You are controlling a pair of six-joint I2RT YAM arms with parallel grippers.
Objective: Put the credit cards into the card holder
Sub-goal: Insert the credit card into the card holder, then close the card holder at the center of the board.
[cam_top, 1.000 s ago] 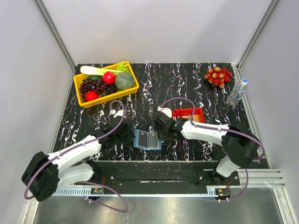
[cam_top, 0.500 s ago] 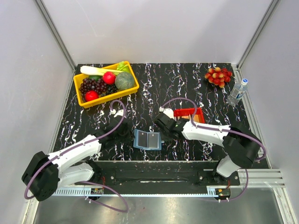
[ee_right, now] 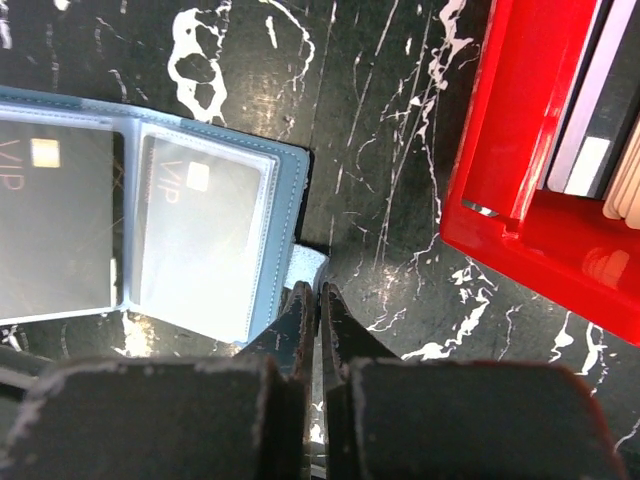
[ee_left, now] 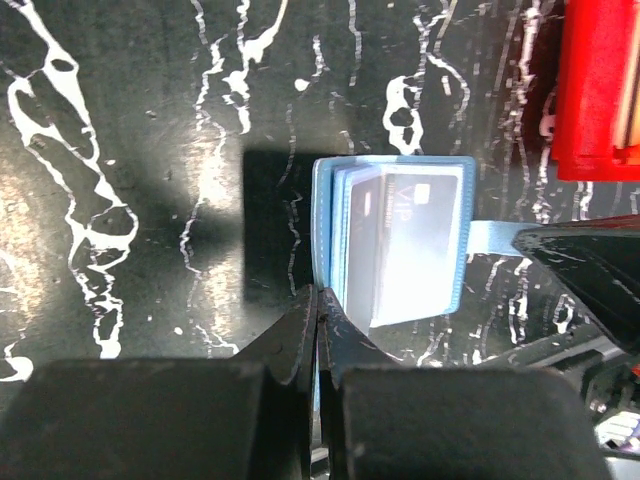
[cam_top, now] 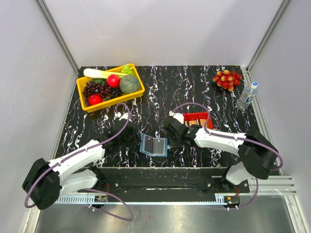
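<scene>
Fingers pressed together, our left gripper (ee_left: 315,312) and right gripper (ee_right: 312,300) flank the open card holder (cam_top: 153,145) at near centre; they likely pinch its edges. The remaining credit cards (ee_right: 585,120) sit in the red tray (ee_right: 510,130), far-right of the holder and nearest our right arm.

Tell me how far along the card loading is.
Done: two dark cards sit in the pockets of the open card holder. In hand: likely the holder; both pairs of jaws are shut at the holder's edge, carrying no card. Left: several cards still in the red tray.
</scene>
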